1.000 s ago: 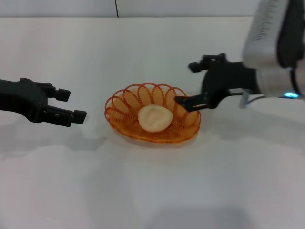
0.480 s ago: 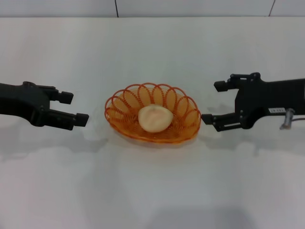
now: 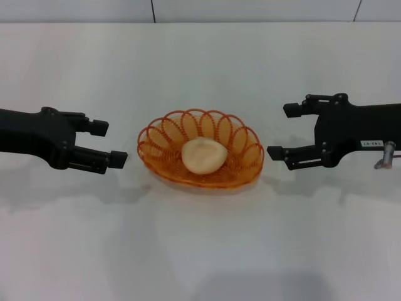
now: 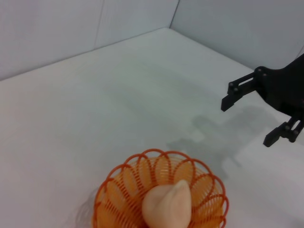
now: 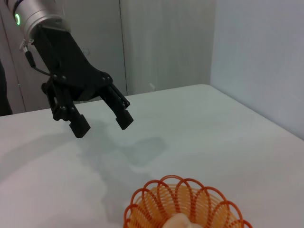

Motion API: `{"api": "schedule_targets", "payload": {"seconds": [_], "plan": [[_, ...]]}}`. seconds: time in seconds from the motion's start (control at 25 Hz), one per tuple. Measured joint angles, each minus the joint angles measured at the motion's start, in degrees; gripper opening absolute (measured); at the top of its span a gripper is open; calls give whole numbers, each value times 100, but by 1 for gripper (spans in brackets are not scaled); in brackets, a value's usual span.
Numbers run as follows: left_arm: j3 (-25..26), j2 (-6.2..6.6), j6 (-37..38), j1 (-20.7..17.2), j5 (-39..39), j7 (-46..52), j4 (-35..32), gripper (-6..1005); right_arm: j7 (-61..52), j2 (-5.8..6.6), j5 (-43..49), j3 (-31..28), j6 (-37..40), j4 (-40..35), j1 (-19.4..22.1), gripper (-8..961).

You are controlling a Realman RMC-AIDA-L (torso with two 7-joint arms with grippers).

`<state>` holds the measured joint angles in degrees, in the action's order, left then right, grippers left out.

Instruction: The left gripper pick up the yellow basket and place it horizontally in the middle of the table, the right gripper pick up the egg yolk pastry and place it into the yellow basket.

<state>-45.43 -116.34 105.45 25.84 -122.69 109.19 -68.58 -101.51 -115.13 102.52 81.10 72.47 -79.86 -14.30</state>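
The yellow basket (image 3: pixel 200 157) lies in the middle of the white table (image 3: pixel 200 75). The egg yolk pastry (image 3: pixel 203 155) rests inside it. My left gripper (image 3: pixel 109 144) is open and empty, just left of the basket. My right gripper (image 3: pixel 281 132) is open and empty, just right of the basket. The left wrist view shows the basket (image 4: pixel 118 194) with the pastry (image 4: pixel 168 205) and the right gripper (image 4: pixel 247 116) beyond. The right wrist view shows the basket's rim (image 5: pixel 183 202), the top of the pastry (image 5: pixel 180 222) and the left gripper (image 5: pixel 102 121) beyond.
A light wall (image 3: pixel 250 9) runs along the table's far edge. White table surface lies in front of and behind the basket.
My right arm has pulled back from the basket's rim to the right. My left gripper has edged right, toward the basket. The pastry and basket have not moved.
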Motion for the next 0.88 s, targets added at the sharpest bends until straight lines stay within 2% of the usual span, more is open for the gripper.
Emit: {"api": "schedule_targets", "payload": {"seconds": [0.88], "plan": [[-177, -2, 145, 35, 100, -141, 117, 888, -44, 0, 58, -7, 12, -18, -82, 857]]}}
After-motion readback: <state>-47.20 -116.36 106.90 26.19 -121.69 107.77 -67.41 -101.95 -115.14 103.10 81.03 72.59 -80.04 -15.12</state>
